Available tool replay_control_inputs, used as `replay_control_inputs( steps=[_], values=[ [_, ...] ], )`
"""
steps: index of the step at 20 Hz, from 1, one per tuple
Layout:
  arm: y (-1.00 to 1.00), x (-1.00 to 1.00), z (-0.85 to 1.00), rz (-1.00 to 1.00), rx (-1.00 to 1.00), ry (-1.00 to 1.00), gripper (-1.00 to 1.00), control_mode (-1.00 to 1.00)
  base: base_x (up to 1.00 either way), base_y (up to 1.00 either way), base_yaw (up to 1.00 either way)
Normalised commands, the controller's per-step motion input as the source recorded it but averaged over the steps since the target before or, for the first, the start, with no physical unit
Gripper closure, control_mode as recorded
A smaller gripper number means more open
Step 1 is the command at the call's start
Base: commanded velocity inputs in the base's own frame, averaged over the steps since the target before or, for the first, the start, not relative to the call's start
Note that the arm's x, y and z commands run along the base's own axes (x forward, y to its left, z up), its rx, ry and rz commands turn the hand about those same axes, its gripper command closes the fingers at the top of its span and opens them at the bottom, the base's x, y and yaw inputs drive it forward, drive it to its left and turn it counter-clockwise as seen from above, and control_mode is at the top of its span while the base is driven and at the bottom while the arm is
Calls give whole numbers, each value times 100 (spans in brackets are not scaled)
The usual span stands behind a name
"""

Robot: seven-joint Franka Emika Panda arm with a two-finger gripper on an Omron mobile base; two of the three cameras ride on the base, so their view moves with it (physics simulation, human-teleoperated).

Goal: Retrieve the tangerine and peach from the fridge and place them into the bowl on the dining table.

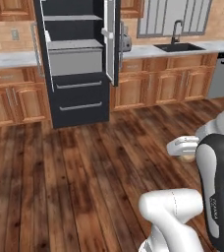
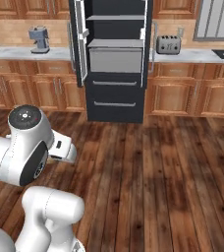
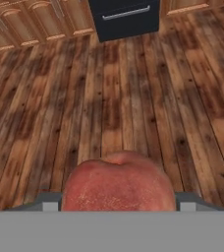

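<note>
Between the two small dark finger tips of the gripper (image 3: 119,203), at the bottom of the hand view, sits the peach (image 3: 119,183), a round fruit with a pinkish-red blush and a paler dimpled top; the jaws stand wide and pinch it from both sides, so the fruit is carried above the dark brown wooden plank floor (image 3: 109,98). In the left base view a pale tan sliver of the same fruit shows under the white hand at the right edge, near the arm's dark joint. At the far side of the room stands the tall black double-door fridge (image 2: 115,59), both upper doors swung open, its light grey shelves and a grey drawer front showing inside, with two closed lower drawers bearing long grey bar handles. It is well apart from the arm, across open floor. Brown wooden cabinets run along the far wall on both sides of it under a pale grey worktop (image 2: 30,53). On that worktop, left of the fridge, stands a grey-blue coffee machine (image 2: 39,39); right of the fridge sits a silver toaster (image 2: 168,45), and farther right a dark sink with a black tap (image 1: 178,40).
</note>
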Motion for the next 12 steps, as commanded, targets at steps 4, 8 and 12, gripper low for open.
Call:
replay_control_inputs(
  steps=[4,8,12],
  values=[
    [0,0,0,0,0,0,100,100,-100,11,-5],
    [0,0,0,0,0,0,100,100,-100,6,-3],
    [0,0,0,0,0,0,100,100,-100,3,-2]
  ],
)
